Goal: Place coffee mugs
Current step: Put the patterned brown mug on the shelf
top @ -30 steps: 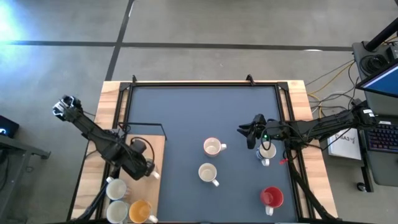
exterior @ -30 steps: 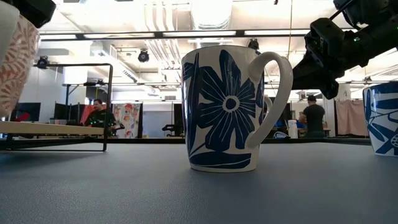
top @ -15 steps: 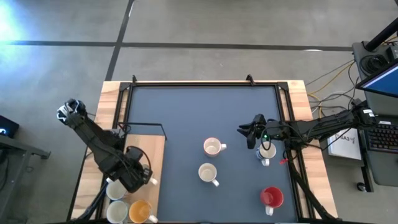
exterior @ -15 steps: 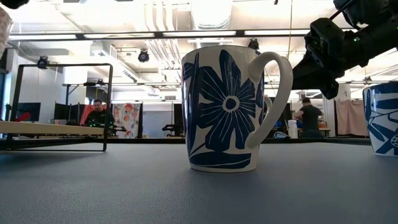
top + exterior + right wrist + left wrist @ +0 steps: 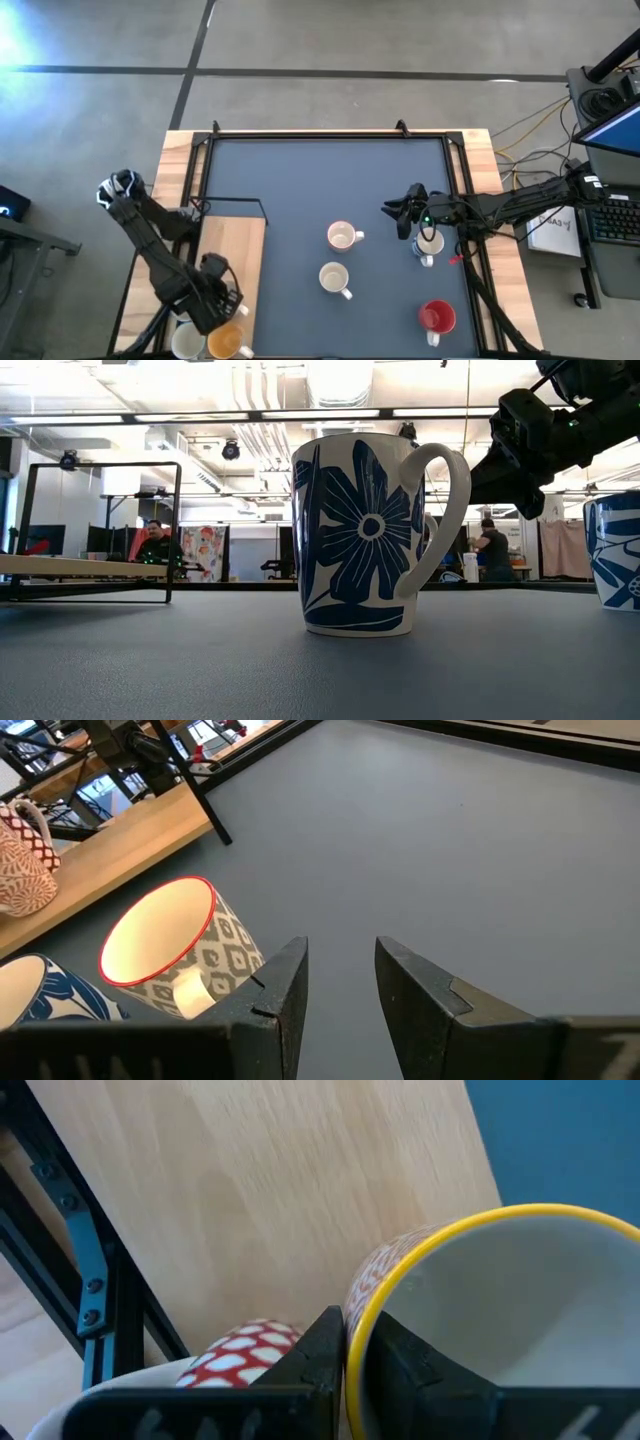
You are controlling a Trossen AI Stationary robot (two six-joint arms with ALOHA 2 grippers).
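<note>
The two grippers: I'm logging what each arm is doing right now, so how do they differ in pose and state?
The left gripper sits over the wooden board at the table's left, pinching the rim of the yellow-rimmed mug. The right gripper hovers over the grey mat, open and holding nothing, beside the red-rimmed mug. Both are dark, two-fingered.

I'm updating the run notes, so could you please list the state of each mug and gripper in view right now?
Left gripper: shut on the yellow-rimmed mug's wall, over the wooden board.
Right gripper: open, empty, above the mat.
Red-rimmed mug: upright on the mat.
Blue flower mug: upright on the mat.
Red mug: upright on the mat.
White mug: upright at the board's near end.
</note>
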